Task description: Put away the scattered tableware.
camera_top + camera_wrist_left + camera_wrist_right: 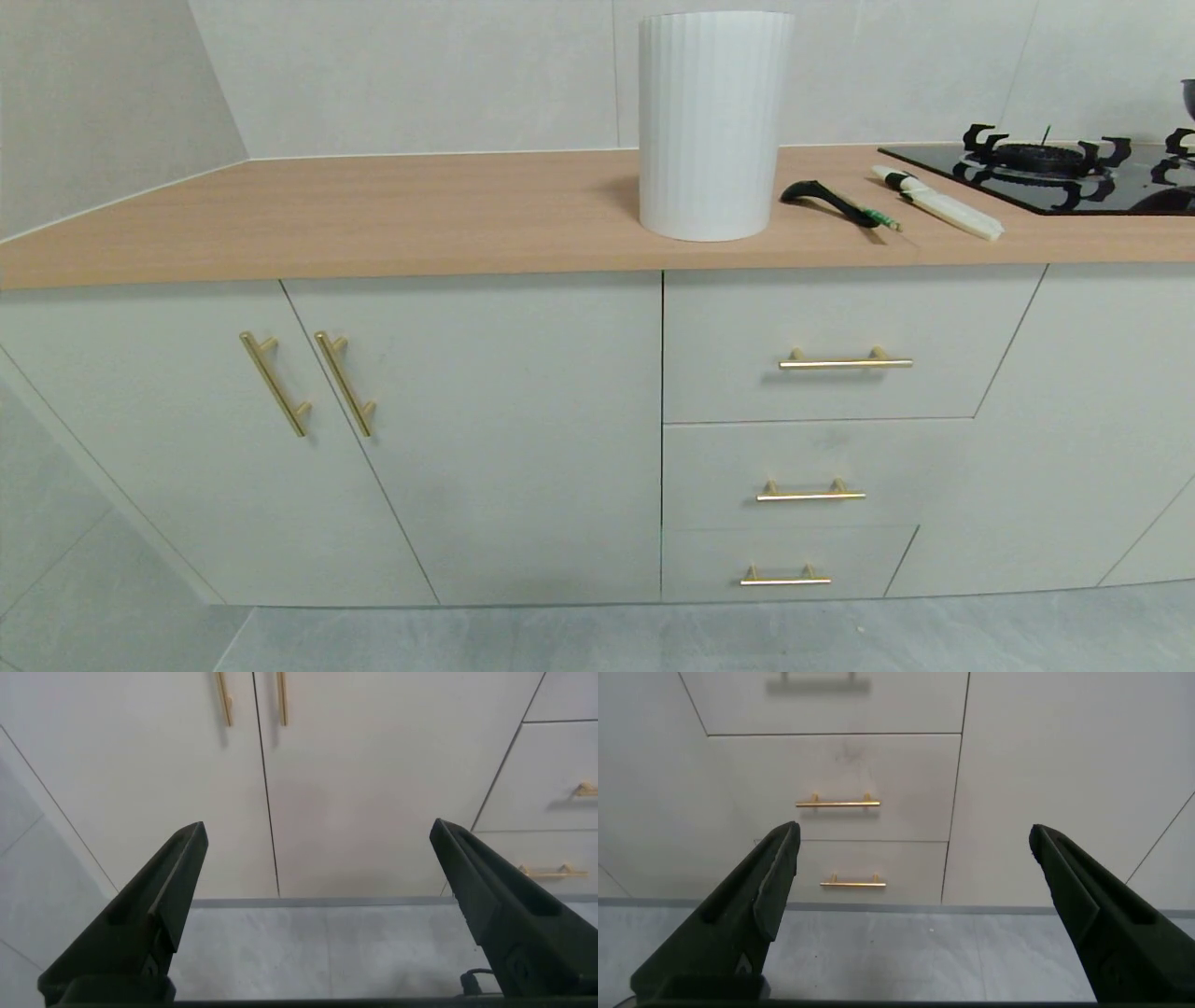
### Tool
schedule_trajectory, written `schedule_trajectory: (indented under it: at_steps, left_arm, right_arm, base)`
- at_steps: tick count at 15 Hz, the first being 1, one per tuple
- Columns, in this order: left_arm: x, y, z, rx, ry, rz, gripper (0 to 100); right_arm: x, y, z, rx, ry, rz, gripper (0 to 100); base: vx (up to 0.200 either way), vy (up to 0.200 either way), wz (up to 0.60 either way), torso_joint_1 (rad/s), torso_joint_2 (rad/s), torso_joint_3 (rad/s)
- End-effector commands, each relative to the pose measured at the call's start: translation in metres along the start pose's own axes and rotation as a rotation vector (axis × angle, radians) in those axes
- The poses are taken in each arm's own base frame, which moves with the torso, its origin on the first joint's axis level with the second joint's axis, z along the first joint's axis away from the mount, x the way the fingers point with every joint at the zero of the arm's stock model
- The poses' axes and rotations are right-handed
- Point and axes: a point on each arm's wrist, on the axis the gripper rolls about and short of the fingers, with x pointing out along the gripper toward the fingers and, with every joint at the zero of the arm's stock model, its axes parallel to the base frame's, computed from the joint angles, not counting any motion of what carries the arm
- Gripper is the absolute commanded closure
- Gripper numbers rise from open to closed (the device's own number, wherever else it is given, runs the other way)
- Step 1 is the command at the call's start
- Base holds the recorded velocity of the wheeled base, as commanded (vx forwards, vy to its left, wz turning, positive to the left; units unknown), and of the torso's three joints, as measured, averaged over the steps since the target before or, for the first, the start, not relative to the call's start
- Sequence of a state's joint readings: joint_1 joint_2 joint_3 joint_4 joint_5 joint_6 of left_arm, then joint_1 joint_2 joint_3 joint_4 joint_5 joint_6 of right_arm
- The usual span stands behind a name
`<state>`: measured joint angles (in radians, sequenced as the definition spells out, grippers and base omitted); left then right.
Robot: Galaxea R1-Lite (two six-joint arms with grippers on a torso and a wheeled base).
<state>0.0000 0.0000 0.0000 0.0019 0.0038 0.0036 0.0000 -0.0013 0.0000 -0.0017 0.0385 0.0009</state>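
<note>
1. Wide-spread dark fingers mark the left gripper (316, 829), which holds nothing. It hangs low in front of the pale cabinet doors (374, 784), above the grey floor (327, 943).
2. The right gripper (913, 831) is likewise spread wide and empty, facing the lower drawers (878, 770) with their brass bar handles (837, 804).
3. On the wooden countertop (373, 215), a tall white ribbed canister (709, 126) stands upright near the front edge.
4. Just beside the canister, on the robot's right, a black-handled utensil (831, 201) lies flat, its green-tipped end pointing toward the counter's front edge.
5. A cream utensil (943, 207) lies flat near it but apart, between the black-handled utensil and the gas hob (1046, 173).
</note>
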Motion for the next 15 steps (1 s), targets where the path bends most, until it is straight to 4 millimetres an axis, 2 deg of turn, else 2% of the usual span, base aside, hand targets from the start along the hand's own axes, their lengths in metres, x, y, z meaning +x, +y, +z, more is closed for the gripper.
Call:
schedule_trajectory:
  at_steps: [1,3,5,6,8,10,11,15]
  left_arm:
    - [0.0,0.0,0.0,-0.001,0.001,0.001,0]
    - [0.0,0.0,0.0,-0.001,0.0,0.001,0]
    - [0.0,0.0,0.0,-0.001,0.0,0.001,0]
    - [0.0,0.0,0.0,-0.001,0.0,0.001,0]
    - [0.0,0.0,0.0,-0.001,0.0,0.001,0]
    - [0.0,0.0,0.0,-0.001,0.001,0.001,0]
    - [0.0,0.0,0.0,-0.001,0.001,0.001,0]
    - [0.0,0.0,0.0,-0.001,0.001,0.001,0]
  right_arm:
    - [0.0,0.0,0.0,0.001,0.0,-0.002,0]
    - [0.0,0.0,0.001,-0.001,-0.005,-0.014,0]
    - [-0.01,0.0,0.035,0.035,-0.128,-0.028,0]
    - [-0.006,-0.001,0.038,0.028,-0.071,-0.01,0]
    - [0.016,0.0,0.055,0.016,0.099,0.094,0]
    - [0.04,0.001,0.06,0.011,0.266,0.145,0]
    - [0.063,0.004,0.061,0.002,0.402,0.175,0]
    - [0.109,0.013,0.066,-0.016,0.594,0.231,0]
  base:
    - [0.0,0.0,0.0,0.0,0.0,0.0]
    - [0.0,0.0,0.0,0.0,0.0,0.0]
    - [0.0,0.0,0.0,0.0,0.0,0.0]
    - [0.0,0.0,0.0,0.0,0.0,0.0]
    - [0.0,0.0,0.0,0.0,0.0,0.0]
    - [0.0,0.0,0.0,0.0,0.0,0.0]
    - [0.0,0.0,0.0,0.0,0.0,0.0]
    - [0.0,0.0,0.0,0.0,0.0,0.0]
